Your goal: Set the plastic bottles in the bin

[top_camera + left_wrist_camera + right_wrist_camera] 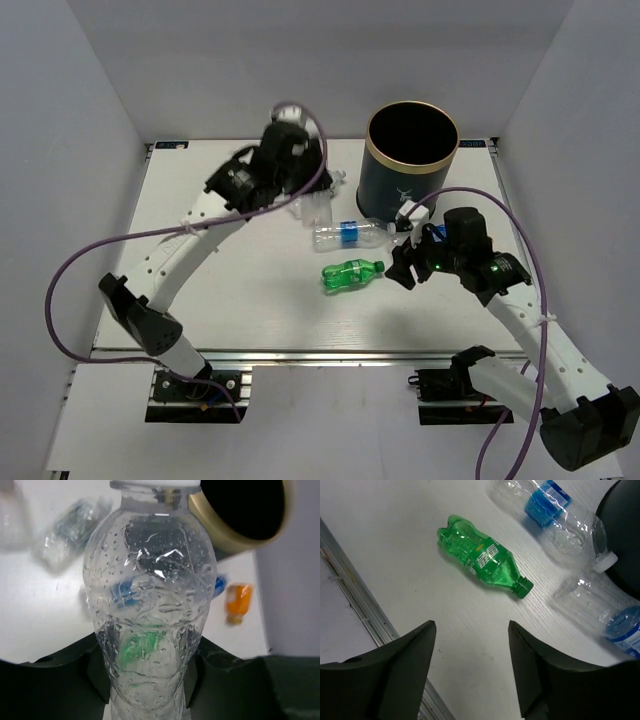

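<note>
My left gripper [300, 192] is shut on a clear plastic bottle [318, 209], left of the dark bin with the gold rim [412, 150]. In the left wrist view the wet clear bottle [150, 600] fills the space between my fingers [97, 672], and the bin's rim [235, 530] is at the upper right. A green bottle [352, 273] lies mid-table, and a clear bottle with a blue label [350, 233] lies just behind it. My right gripper [402, 265] is open and empty, right of the green bottle [482, 560]. A second blue-labelled clear bottle [605, 610] lies by the bin [625, 530].
A crushed clear bottle [70, 527] lies on the table at the back left of the left wrist view. A small orange object [237, 600] lies near the bin's base. The table's metal front rail [360, 610] runs in front of my right gripper [472, 625].
</note>
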You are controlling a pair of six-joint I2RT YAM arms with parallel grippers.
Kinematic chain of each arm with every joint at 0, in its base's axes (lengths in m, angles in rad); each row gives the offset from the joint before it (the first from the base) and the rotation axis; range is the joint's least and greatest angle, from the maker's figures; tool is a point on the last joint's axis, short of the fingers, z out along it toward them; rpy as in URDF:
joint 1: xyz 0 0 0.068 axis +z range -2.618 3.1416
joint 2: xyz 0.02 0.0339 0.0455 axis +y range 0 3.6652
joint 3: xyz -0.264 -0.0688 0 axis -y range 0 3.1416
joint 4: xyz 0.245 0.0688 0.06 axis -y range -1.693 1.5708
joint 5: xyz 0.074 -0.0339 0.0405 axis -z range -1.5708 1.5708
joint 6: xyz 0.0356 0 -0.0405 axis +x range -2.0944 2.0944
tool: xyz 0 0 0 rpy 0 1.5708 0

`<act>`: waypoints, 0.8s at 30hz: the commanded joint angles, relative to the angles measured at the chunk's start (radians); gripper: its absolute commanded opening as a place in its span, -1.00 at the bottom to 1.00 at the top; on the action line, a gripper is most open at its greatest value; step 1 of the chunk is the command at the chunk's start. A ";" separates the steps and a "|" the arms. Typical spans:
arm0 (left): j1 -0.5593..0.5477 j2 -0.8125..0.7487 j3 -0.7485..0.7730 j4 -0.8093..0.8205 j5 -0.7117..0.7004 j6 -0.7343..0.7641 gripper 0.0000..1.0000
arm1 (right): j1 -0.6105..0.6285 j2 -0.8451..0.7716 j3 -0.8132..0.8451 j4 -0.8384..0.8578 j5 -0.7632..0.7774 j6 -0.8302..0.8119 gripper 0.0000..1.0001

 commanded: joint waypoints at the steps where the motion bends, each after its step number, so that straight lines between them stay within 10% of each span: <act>1: 0.018 0.128 0.303 -0.015 -0.025 0.150 -1.00 | 0.020 -0.001 -0.003 0.041 -0.034 -0.107 0.36; 5: 0.050 0.498 0.852 0.006 0.036 0.176 -0.92 | 0.057 -0.024 -0.065 0.049 -0.022 -0.118 0.40; 11: 0.093 0.489 0.588 0.561 0.212 0.039 -0.88 | 0.101 -0.054 -0.126 0.041 0.020 -0.069 0.40; 16: 0.093 0.659 0.822 0.709 0.379 -0.086 -0.86 | 0.127 -0.073 -0.149 0.038 0.053 -0.058 0.40; 24: 0.103 0.642 0.728 0.832 0.429 -0.205 -0.79 | 0.138 -0.047 -0.141 0.031 0.063 -0.069 0.40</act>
